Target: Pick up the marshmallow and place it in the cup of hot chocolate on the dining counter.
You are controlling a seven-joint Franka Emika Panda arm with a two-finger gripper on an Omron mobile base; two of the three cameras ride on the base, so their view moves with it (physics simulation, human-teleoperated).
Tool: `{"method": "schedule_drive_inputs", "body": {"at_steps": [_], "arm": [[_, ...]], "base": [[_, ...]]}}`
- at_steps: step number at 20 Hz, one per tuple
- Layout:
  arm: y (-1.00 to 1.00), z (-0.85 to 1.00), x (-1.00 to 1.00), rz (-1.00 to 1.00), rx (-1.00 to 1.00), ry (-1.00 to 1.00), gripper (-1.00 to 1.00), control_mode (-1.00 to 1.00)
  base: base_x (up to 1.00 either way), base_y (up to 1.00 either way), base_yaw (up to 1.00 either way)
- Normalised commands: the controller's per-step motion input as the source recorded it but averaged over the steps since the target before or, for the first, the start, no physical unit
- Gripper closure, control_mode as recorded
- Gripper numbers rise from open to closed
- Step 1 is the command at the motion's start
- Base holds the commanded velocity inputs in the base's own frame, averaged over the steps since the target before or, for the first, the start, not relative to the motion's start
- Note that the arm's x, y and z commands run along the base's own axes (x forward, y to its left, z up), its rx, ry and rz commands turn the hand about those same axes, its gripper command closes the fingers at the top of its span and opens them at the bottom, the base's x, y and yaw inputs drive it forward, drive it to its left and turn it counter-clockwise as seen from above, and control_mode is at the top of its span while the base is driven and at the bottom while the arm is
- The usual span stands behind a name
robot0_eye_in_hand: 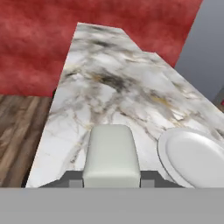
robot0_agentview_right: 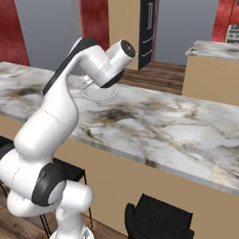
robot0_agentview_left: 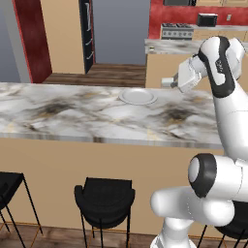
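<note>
A pale, blocky marshmallow [robot0_eye_in_hand: 111, 153] stands between my two dark fingertips, and my gripper [robot0_eye_in_hand: 111, 178] is shut on it. From the left base view, the gripper [robot0_agentview_left: 170, 82] hangs just above the dining counter [robot0_agentview_left: 72, 114], to the right of a white plate [robot0_agentview_left: 138, 96]. In the hand view that plate [robot0_eye_in_hand: 192, 159] lies right beside the marshmallow on the marble top [robot0_eye_in_hand: 109, 78]. From the right base view my arm covers part of the plate [robot0_agentview_right: 98, 94] on the counter [robot0_agentview_right: 163, 126]. The cup of hot chocolate is out of view.
Black stools [robot0_agentview_left: 104, 196] [robot0_agentview_right: 156, 217] stand against the counter's near tan side. A second marble counter [robot0_agentview_left: 169, 46] [robot0_agentview_right: 212, 49] lies beyond, with a stove [robot0_agentview_left: 177, 30] and toaster [robot0_agentview_left: 207, 19] by the red back wall. Wooden floor runs past the counter's far edge.
</note>
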Motion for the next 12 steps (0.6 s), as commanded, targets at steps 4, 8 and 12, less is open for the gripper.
{"method": "schedule_drive_inputs", "body": {"at_steps": [4,8,12], "arm": [[-0.20,0.33,-0.49,-0.24,-0.13,0.44,1.00,-1.00],[-0.13,0.12,-0.74,-0.27,-0.14,0.44,1.00,-1.00],[0.00,0.00,-0.68,-0.28,-0.21,0.58,1.00,-1.00]], "base": [[0.00,0.00,0.00],[0.00,0.00,0.00],[0.00,0.00,0.00]]}}
